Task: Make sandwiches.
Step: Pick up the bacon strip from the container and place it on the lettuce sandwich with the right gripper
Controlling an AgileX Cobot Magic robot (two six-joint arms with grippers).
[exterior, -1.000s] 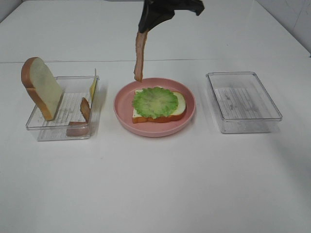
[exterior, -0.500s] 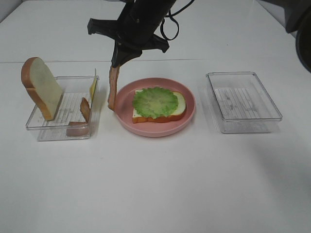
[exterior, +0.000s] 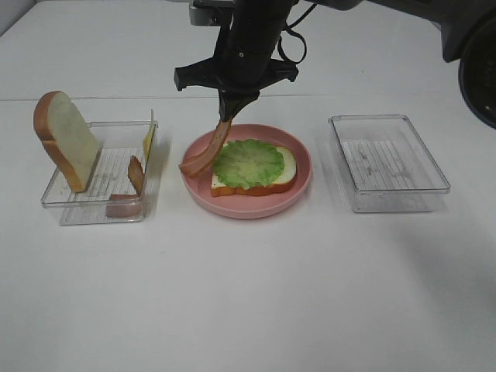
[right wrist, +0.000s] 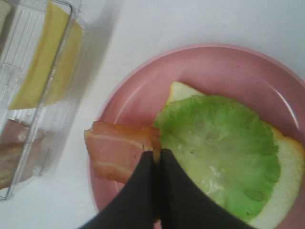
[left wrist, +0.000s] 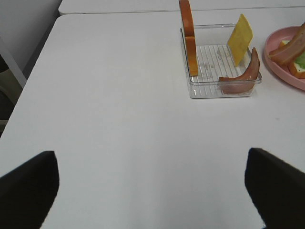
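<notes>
**A:** Looking at the right tool [exterior: 225,118], is it clenched on anything?

**B:** Yes. Its jaws are pinched tight on the upper end of a bacon strip [exterior: 206,153]. The strip hangs slanted, with its lower end down on the pink plate [exterior: 304,177], on the side towards the left tray [exterior: 54,200].

**A:** And where is the sandwich [exterior: 284,172]?

**B:** It lies flat in the middle of the plate, one slice of bread with ruffled lettuce [exterior: 248,161] on top. The bacon strip is just beside the lettuce's edge, not across it.

**A:** What is in that left tray?

**B:** A spare bread slice [exterior: 66,139] propped upright, a cheese slice [exterior: 148,138] standing against the wall nearest the plate, and one bacon piece [exterior: 136,173].

**A:** The other side?

**B:** A second clear tray [exterior: 391,200] sits on the counter [exterior: 248,294], apart from the plate.

**A:** And the left tool [left wrist: 150,157]?

**B:** Released, with its jaws spread wide over bare counter and nothing between them. It is well apart from the left tray.
</notes>
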